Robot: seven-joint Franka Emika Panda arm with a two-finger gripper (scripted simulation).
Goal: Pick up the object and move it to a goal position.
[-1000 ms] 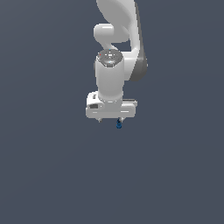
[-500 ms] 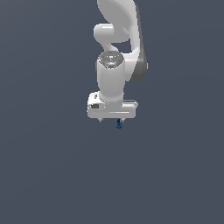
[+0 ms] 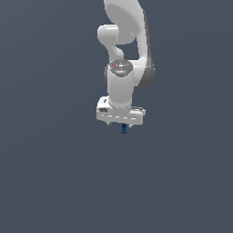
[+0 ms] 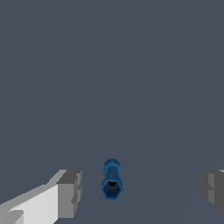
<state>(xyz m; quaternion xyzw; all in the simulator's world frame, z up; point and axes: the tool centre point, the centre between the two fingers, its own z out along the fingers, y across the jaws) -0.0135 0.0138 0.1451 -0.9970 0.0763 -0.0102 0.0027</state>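
The object (image 3: 124,130) is a tiny bright-blue knob-shaped item lying on the dark grey floor, directly under the white hand. In the wrist view the object (image 4: 111,181) lies between the two fingers, nearer to one grey fingertip (image 4: 70,194) than to the other (image 4: 213,190), and it touches neither. My gripper (image 3: 122,126) points straight down over it; its jaws stand wide apart and hold nothing. The gripper (image 4: 141,192) is open above the object.
Only the plain dark grey floor (image 3: 54,182) surrounds the arm. The white arm (image 3: 125,54) rises above the hand toward the top of the exterior view.
The hand has sunk slightly toward the object. The object has not moved and the jaws stay apart.
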